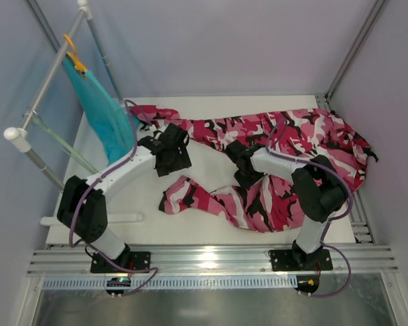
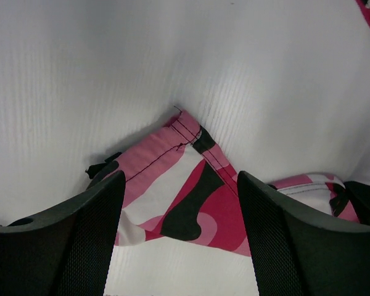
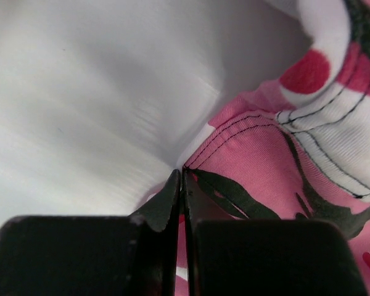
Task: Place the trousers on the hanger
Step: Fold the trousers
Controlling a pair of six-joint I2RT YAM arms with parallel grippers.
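The pink camouflage trousers lie spread across the white table, one leg folded back toward the front. My left gripper hovers open over a hemmed corner of a leg, with the cloth lying on the table between its fingers and untouched. My right gripper is down at the middle of the trousers, shut on a stitched edge of the cloth, which shows in the slit between its jaws. The pale mint-green hanger is by the rack at the left, away from both grippers.
A white tube rack stands at the back left. A teal garment hangs from it on an orange hanger, close beside my left arm. Grey walls enclose the table on three sides.
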